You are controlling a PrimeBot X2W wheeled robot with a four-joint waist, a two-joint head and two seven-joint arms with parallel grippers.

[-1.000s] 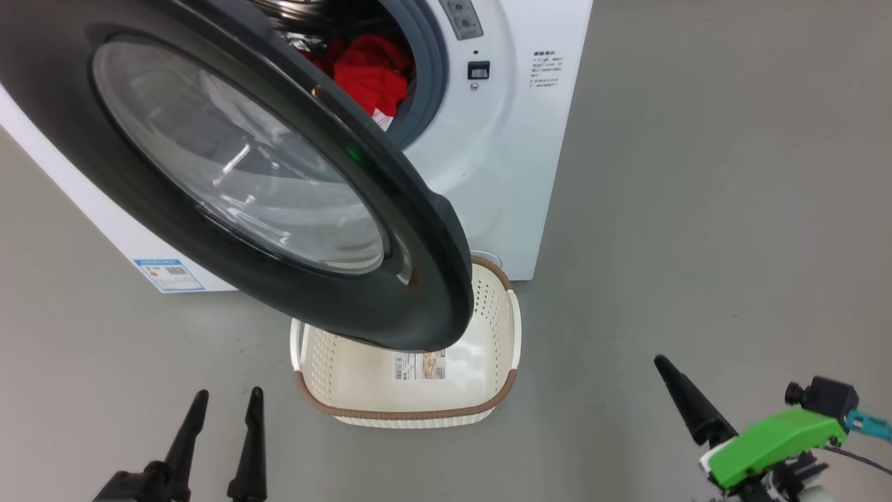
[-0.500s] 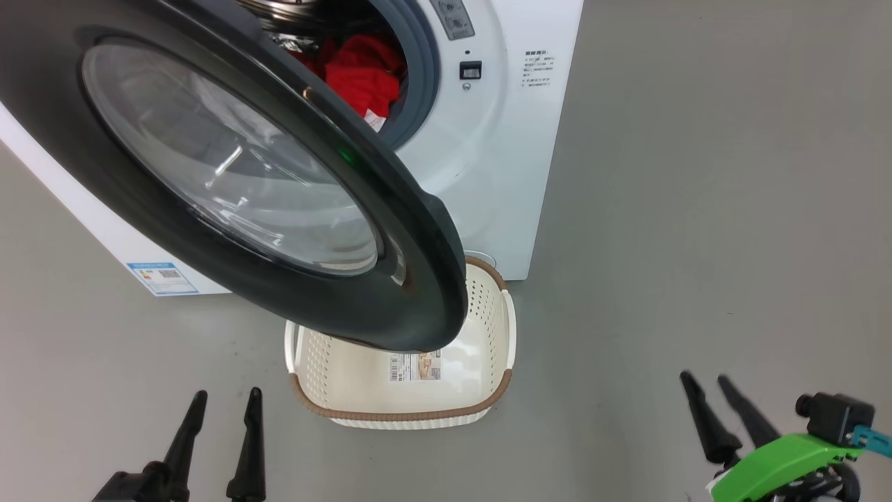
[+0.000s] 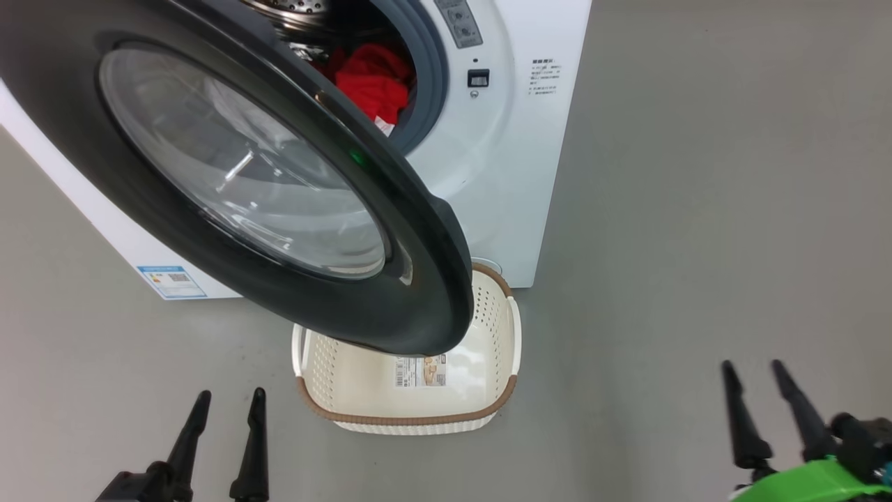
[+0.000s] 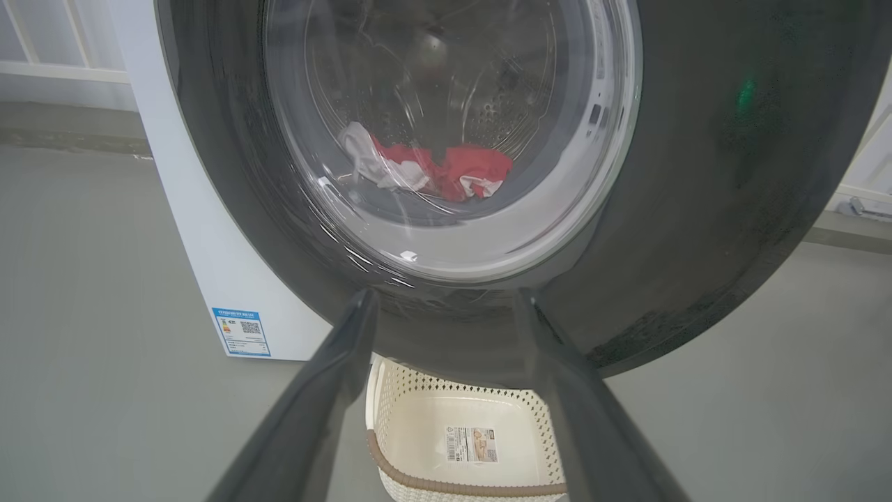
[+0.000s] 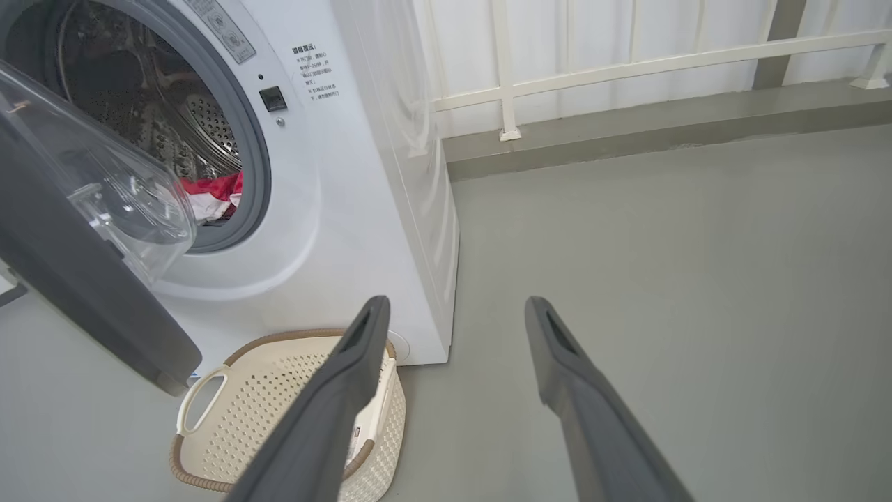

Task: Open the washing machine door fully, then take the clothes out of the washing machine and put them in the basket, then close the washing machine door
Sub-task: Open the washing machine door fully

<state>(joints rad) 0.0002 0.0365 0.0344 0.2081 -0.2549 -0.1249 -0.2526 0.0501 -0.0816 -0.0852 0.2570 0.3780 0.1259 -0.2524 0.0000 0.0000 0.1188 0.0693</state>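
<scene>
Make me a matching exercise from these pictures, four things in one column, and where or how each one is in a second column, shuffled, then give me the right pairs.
Column one
1. round washing machine door with glossy black rim and clear glass window
2. bright red and white fabric clothes
3. cream perforated plastic basket with brown woven-look rim
4. left tool with two long dark fingers

Column two
A. on the grey floor, no clothes inside
B. inside the perforated steel drum
C. swung open
D. open, holding nothing

Pairs: 1-C, 2-B, 3-A, 4-D
</scene>
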